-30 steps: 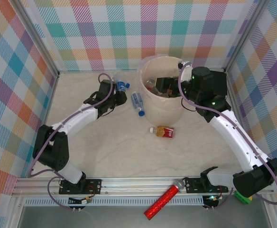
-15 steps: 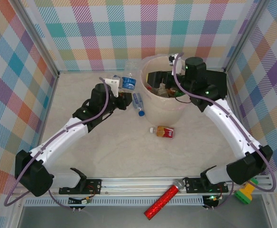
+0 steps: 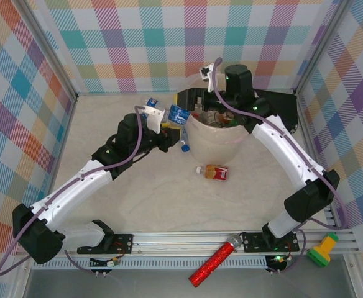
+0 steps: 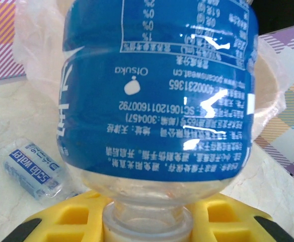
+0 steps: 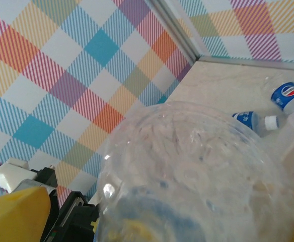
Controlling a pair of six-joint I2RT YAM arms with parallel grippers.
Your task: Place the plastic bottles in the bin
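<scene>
while the left gripper (image 4: 147, 224) pinches a blue-label bottle (image 4: 157, 91) by the neck, at the bin (image 3: 222, 146) rim, right gripper (image 3: 191, 100) fingers wide beside it

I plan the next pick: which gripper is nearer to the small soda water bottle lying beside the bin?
Left. The left gripper hangs just beside the soda water bottle; the right gripper is farther, over the bin's left rim.
</scene>
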